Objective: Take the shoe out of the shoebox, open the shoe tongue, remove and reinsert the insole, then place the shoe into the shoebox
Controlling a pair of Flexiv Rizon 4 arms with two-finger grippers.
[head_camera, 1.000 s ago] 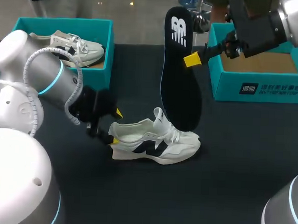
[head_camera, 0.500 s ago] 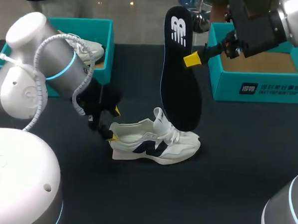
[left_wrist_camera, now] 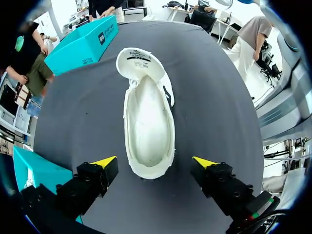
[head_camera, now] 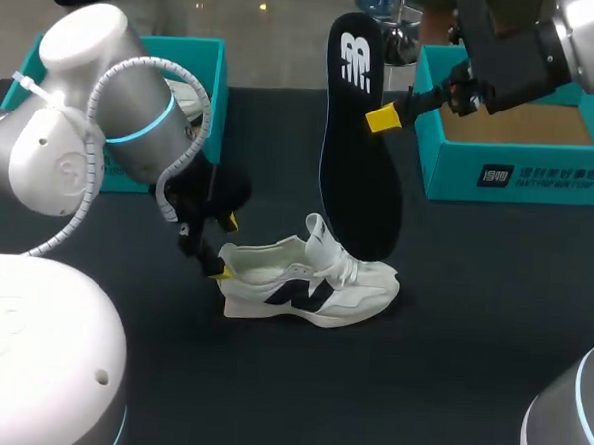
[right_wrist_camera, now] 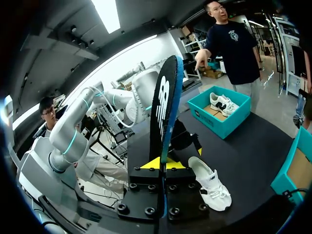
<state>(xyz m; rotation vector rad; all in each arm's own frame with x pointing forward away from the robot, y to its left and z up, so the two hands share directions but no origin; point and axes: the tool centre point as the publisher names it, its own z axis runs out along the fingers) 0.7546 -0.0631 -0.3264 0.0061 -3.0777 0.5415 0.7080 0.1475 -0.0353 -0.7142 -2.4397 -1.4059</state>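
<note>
Shoe (head_camera: pixel 309 283): you have it out of the box, standing on its sole on the dark table (head_camera: pixel 449 370), with the mouth open and the tongue pulled forward over the laces.
Left gripper (head_camera: pixel 226 247): yours sits at the shoe's heel. Its fingers are spread wide, one on each side of the heel and just beside it, and they grip nothing.
Right gripper (right_wrist_camera: pixel 162 165): yours is above the shoe and clamped on the insole from both sides.
Insole (head_camera: pixel 356 146): you hold it upright and dark side out. Its lower end hangs in the air well above the table, clear of the shoe.
Empty shoebox (head_camera: pixel 510 144): it is teal and open, beyond the shoe's toe end and well apart.
Second shoebox (head_camera: pixel 201 58): also teal, it sits beyond the shoe's heel end, behind your left arm, with another pale shoe (right_wrist_camera: pixel 223 103) inside.
</note>
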